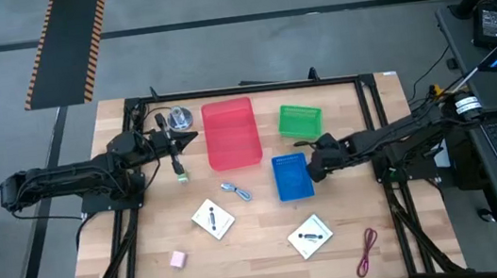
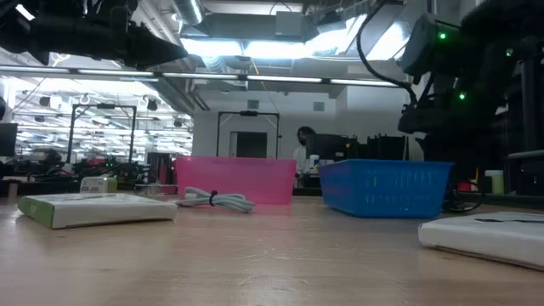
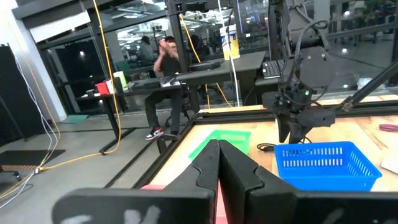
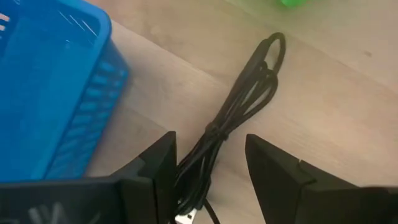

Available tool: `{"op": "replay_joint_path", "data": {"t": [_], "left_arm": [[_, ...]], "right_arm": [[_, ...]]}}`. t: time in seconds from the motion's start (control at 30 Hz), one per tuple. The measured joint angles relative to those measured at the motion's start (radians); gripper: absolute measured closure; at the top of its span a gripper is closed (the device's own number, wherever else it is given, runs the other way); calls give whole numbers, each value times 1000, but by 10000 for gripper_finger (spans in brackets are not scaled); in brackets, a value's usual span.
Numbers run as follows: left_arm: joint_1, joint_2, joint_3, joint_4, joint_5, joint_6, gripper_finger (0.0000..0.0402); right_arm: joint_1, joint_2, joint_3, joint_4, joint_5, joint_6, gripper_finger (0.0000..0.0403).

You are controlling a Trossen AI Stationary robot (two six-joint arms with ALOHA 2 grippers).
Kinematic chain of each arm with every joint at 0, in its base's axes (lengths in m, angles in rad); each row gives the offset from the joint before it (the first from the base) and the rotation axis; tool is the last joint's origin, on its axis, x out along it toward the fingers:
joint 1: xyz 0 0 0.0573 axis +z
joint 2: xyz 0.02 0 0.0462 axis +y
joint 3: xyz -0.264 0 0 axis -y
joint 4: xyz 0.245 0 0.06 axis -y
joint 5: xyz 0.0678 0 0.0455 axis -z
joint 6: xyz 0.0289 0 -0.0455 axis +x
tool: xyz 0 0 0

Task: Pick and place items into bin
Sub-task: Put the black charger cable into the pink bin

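Observation:
My left gripper (image 1: 193, 139) is shut and empty, raised beside the red bin's (image 1: 231, 133) left edge; in its wrist view the fingers (image 3: 218, 149) meet above the bin. My right gripper (image 1: 311, 153) is open, low between the green bin (image 1: 299, 120) and the blue bin (image 1: 293, 176). Its fingers (image 4: 210, 142) stand on either side of a black cord bundle (image 4: 249, 81). Flat on the table lie two white cards (image 1: 213, 218) (image 1: 311, 236), a pink cube (image 1: 178, 259), a dark red cord (image 1: 369, 250), a silvery-blue piece (image 1: 236, 192) and a tiny green-white piece (image 1: 180, 176). My right gripper comes down over the black cord bundle's near end (image 4: 205, 149), which lies on the table and runs along between the open fingers. The cord passes close by one finger (image 4: 158, 165). I cannot tell whether it touches.
A round silver disc (image 1: 180, 119) sits at the far left, behind my left gripper. The three bins crowd the table's far middle. The near half holds only the scattered small items, with bare wood between them. A person sits in the room beyond the table (image 3: 163, 62).

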Motion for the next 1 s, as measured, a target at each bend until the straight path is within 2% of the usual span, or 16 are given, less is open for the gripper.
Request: {"op": "replay_joint_path", "data": {"t": [0.37, 0.53, 0.73, 1.0], "left_arm": [[0, 0, 0, 0, 0, 0, 398], [0, 0, 0, 0, 0, 0, 398], [0, 0, 0, 0, 0, 0, 398], [0, 0, 0, -1, 0, 0, 398]], "right_arm": [[1, -5, -104, 44, 7, 60, 241], [1, -4, -104, 44, 9, 55, 288], [0, -15, -105, 45, 7, 43, 381], [0, -80, -49, 19, -13, -56, 384]]}}
